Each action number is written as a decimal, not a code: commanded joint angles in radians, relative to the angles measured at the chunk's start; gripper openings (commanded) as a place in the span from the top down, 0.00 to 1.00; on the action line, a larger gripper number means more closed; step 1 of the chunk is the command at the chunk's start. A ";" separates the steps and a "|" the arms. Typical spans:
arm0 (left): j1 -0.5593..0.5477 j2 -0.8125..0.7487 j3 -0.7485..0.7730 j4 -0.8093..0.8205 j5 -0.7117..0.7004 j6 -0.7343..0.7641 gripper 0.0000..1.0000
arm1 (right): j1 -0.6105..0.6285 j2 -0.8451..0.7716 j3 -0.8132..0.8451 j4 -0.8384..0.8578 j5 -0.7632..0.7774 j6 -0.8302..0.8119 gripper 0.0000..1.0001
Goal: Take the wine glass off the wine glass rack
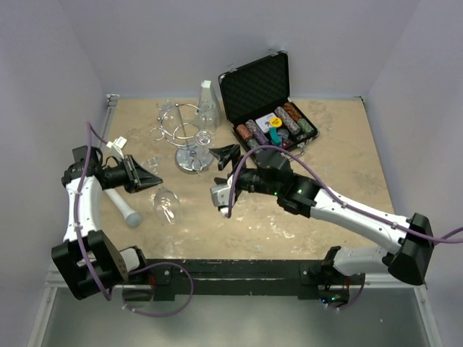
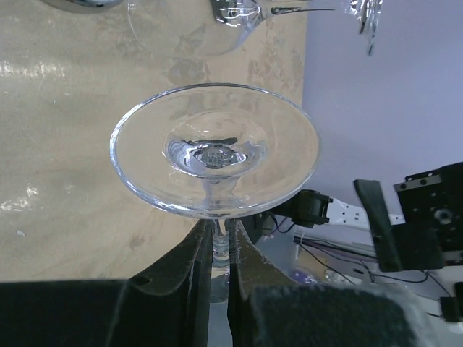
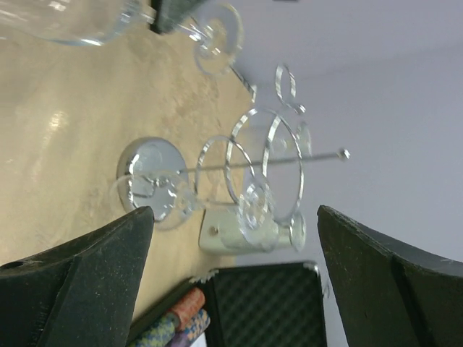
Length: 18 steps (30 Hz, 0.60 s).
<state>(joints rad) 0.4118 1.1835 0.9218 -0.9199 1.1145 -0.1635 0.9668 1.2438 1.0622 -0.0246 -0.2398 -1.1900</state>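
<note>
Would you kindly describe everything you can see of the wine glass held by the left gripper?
The wine glass is clear, colourless glass with a round foot, thin stem and rounded bowl. The left gripper is shut on its stem close to the bowl; the foot faces the wrist camera. It is clear of the wine glass rack, to its left; whether the bowl touches the table is unclear.

The wine glass (image 2: 214, 155) is clear, the rack (image 1: 189, 159) chrome, the table (image 1: 347, 144) mottled beige, the case (image 1: 255, 85) black.
</note>
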 commanded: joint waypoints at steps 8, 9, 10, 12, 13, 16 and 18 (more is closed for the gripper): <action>0.009 0.128 -0.153 -0.048 0.185 -0.044 1.00 | 0.168 -0.012 -0.208 0.179 -0.090 -0.319 0.01; 0.009 0.131 -0.162 -0.050 0.183 -0.044 1.00 | 0.177 -0.006 -0.220 0.195 -0.093 -0.330 0.01; 0.009 0.136 -0.172 -0.050 0.185 -0.044 1.00 | 0.190 0.005 -0.226 0.204 -0.092 -0.333 0.01; 0.007 0.143 -0.193 -0.051 0.186 -0.047 1.00 | 0.208 0.037 -0.229 0.222 -0.099 -0.336 0.01; 0.008 0.140 -0.208 -0.042 0.183 -0.054 1.00 | 0.219 0.052 -0.228 0.230 -0.101 -0.335 0.02; 0.007 0.131 -0.274 -0.016 0.203 -0.109 1.00 | 0.248 0.103 -0.229 0.253 -0.121 -0.350 0.02; 0.005 0.131 -0.313 -0.004 0.232 -0.136 1.00 | 0.268 0.127 -0.235 0.279 -0.130 -0.352 0.02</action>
<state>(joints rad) 0.4122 1.3327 0.6697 -0.9260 1.2266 -0.2073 1.1999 1.3315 0.8318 0.1539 -0.3172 -1.5028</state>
